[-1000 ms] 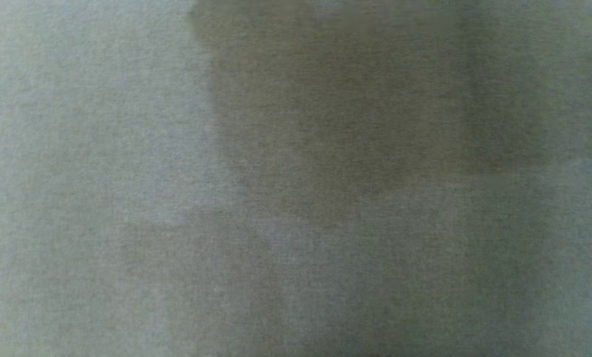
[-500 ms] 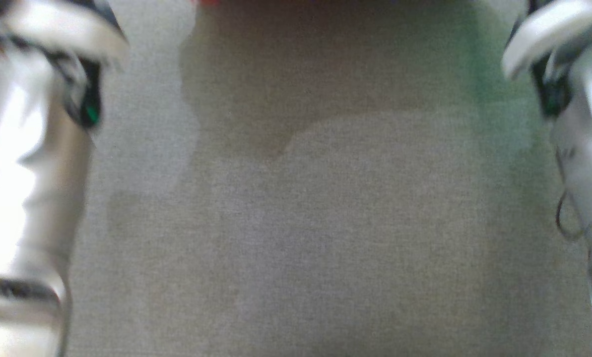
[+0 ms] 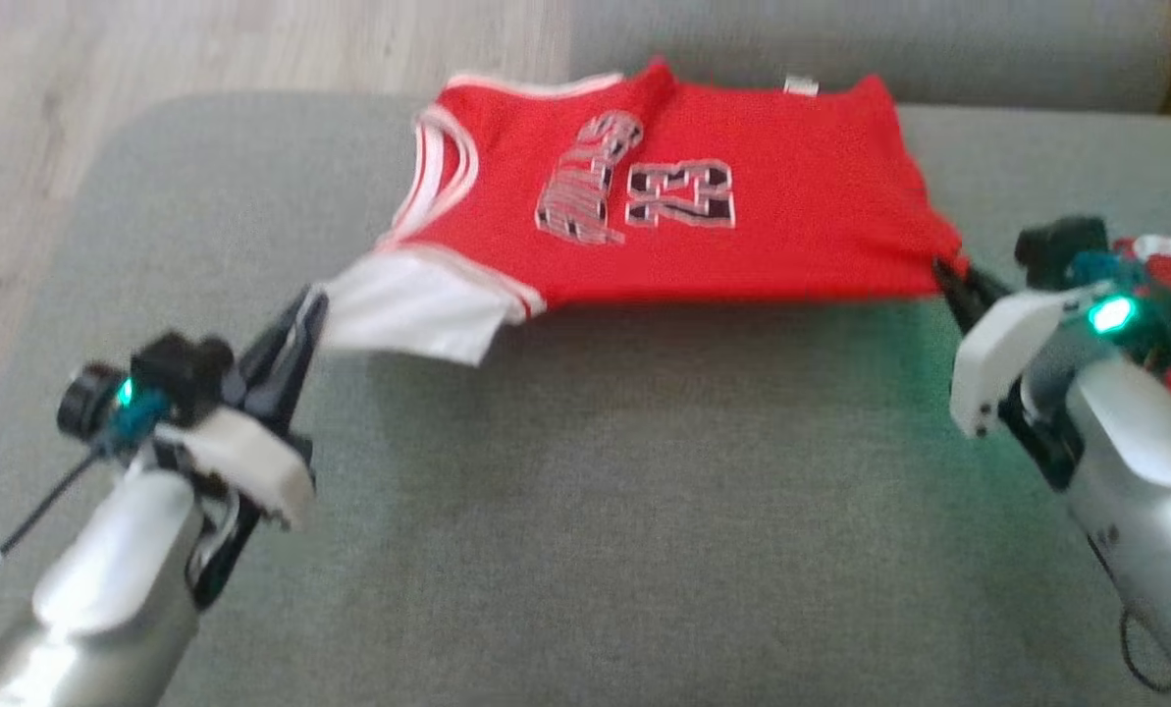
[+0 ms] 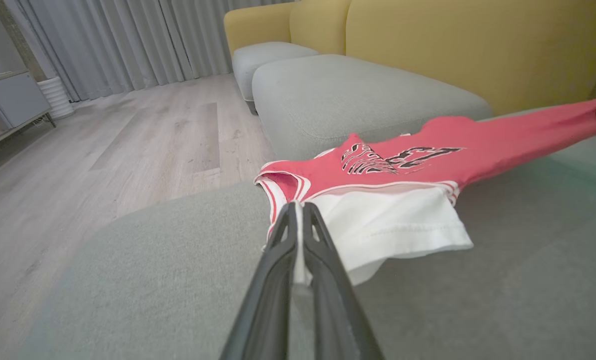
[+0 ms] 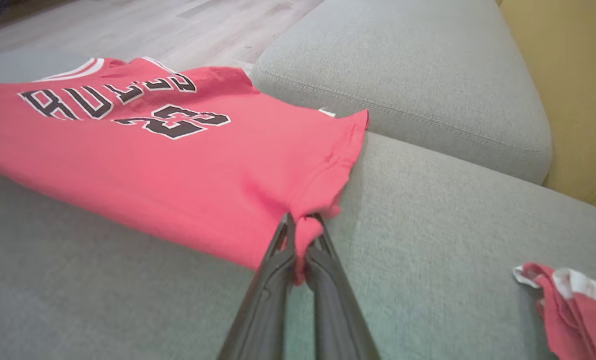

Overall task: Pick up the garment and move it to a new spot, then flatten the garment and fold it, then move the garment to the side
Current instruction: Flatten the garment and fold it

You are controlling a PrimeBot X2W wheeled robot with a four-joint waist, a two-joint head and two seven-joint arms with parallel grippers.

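**While Both Grippers Clamp It, the Jersey Stretches Across the Cushion**

Where the grey cushion (image 3: 585, 511) spreads before the robot, a red jersey (image 3: 683, 196) lies across its far half, pulled out sideways between the two arms. The left gripper (image 3: 305, 314) has its fingers pressed together on a white piece of fabric at the jersey's left corner. In the left wrist view that white cloth is pinched between the dark tips and fans out beyond them. The right gripper (image 3: 943, 280) is likewise closed on the red hem at the jersey's right corner, and the right wrist view shows the fabric bunched into a small fold between its fingers.

The near edge of the jersey runs taut from one grip to the other and looks raised a little off the cushion, with shadow beneath it. The far edge lies by the seam where this cushion meets the next one. The chest faces up, showing black lettering outlined in white and the number 23, with white trim around the neckline on the left side. A small white tag (image 3: 801, 86) sits at the far edge.

A second red and white cloth (image 5: 562, 295) lies crumpled on the cushion near the right arm, apart from the jersey. A green lamp (image 3: 1110, 314) glows on the right wrist. Pale wood floor (image 3: 153, 49) lies beyond the cushion to the left, and a yellow backrest (image 4: 452, 45) rises behind the seating.
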